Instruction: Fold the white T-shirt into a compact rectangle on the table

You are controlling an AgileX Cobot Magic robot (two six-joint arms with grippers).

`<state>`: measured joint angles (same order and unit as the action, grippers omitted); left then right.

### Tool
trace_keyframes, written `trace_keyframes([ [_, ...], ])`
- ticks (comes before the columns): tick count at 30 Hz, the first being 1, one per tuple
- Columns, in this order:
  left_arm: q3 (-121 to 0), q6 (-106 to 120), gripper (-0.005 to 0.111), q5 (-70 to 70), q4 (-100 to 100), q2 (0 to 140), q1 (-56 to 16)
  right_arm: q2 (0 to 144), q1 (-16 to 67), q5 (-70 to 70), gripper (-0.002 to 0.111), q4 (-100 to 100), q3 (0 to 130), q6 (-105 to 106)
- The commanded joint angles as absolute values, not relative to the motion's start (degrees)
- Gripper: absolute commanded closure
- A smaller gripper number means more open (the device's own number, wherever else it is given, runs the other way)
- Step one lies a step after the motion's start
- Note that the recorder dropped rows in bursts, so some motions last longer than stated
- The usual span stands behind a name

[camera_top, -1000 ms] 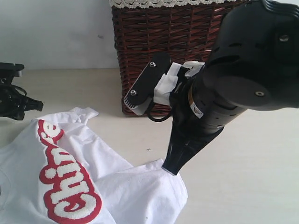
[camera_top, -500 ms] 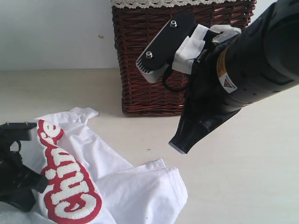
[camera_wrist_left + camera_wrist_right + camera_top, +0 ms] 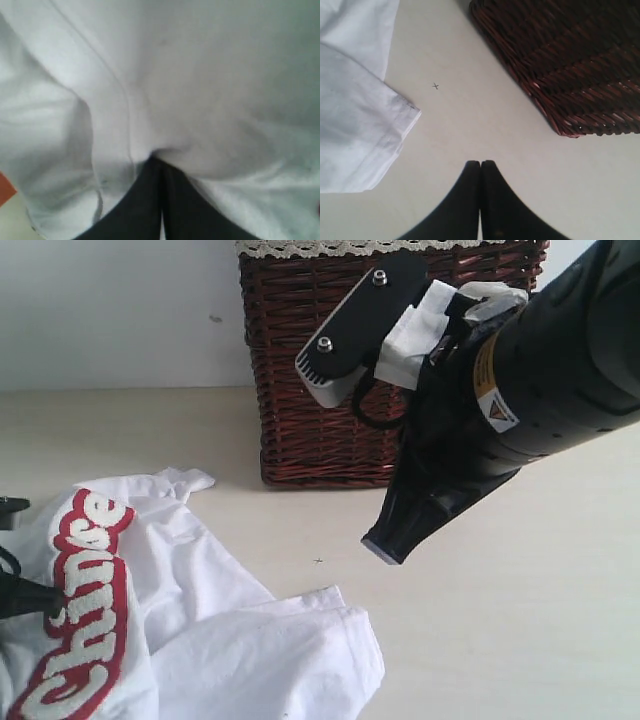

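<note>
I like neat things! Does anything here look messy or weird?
The white T-shirt lies bunched and wrinkled on the table, its red-edged lettering twisted sideways, with the left tool pinching its cloth. Nothing looks spilled or broken.

I count one T-shirt (image 3: 200,600), one basket (image 3: 320,390), one table (image 3: 520,620) with one small dark mark (image 3: 436,86), and two grippers of mine: left gripper (image 3: 159,162), right gripper (image 3: 480,165).
</note>
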<state>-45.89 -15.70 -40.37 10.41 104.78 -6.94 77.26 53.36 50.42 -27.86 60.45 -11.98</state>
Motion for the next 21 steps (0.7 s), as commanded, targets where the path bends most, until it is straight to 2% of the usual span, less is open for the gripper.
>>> trace_keyframes([
  [1, -56.2, -13.9, 0.107, -37.6, 14.8, 116.7, -2.6, 76.7, 53.2, 50.1, 0.108, -27.3, 60.4, -12.2],
  [5, -70.1, -12.3, 0.107, -48.4, 17.2, 122.0, 5.4, 76.7, 53.2, 49.6, 0.108, -27.3, 60.4, -12.3],
  [8, -71.8, -10.1, 0.107, -53.2, 14.9, 120.6, 10.9, 77.0, 53.2, 45.4, 0.108, -25.0, 60.2, -13.3],
  [13, -66.5, -6.7, 0.107, -52.4, 9.0, 112.5, 11.4, 84.4, 53.2, 37.5, 0.108, -19.3, 60.2, -10.3],
  [18, -61.6, -6.2, 0.107, -40.9, 2.5, 97.8, 11.2, 90.7, 52.1, 37.8, 0.108, -16.7, 60.2, -8.2],
  [21, -59.5, 8.5, 0.107, -37.7, -10.7, 89.3, 9.2, 91.3, 49.0, 36.6, 0.108, -16.1, 60.4, -9.1],
])
